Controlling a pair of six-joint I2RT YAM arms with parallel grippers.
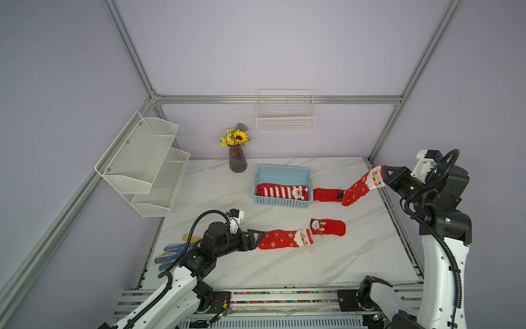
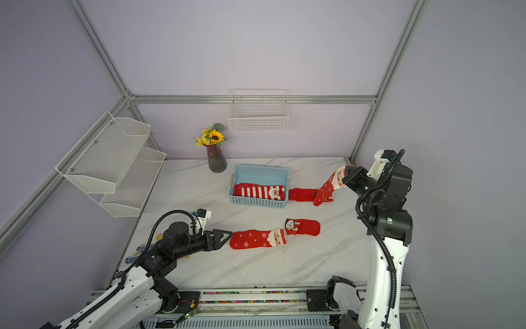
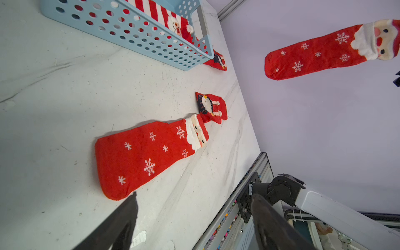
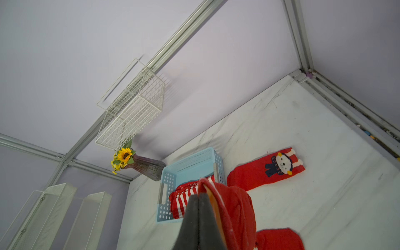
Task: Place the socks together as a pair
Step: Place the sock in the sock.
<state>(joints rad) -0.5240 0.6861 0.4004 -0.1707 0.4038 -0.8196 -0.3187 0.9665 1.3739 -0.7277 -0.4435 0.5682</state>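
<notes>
A red snowflake sock with a Santa cuff (image 1: 280,239) (image 2: 253,239) (image 3: 140,155) lies flat on the marble table. My left gripper (image 1: 260,240) (image 2: 230,238) (image 3: 195,195) is open just off its toe, with nothing between the fingers. My right gripper (image 1: 382,173) (image 2: 345,172) (image 4: 198,194) is shut on the Santa cuff of a matching snowflake sock (image 1: 357,189) (image 2: 326,189) (image 3: 313,54) (image 4: 233,205), which hangs above the table's far right. A red bear sock (image 1: 331,227) (image 2: 306,227) (image 3: 213,108) touches the lying sock's cuff. Another bear sock (image 1: 326,195) (image 4: 266,171) lies beside the basket.
A blue perforated basket (image 1: 281,168) (image 2: 260,168) (image 3: 129,32) (image 4: 190,162) holds red-and-white striped socks (image 1: 280,192) (image 4: 184,199). A sunflower vase (image 1: 237,161) stands at the back. A dotted glove (image 1: 173,253) lies under my left arm. Wire basket (image 1: 286,116) and mesh shelf (image 1: 145,162) hang on the walls.
</notes>
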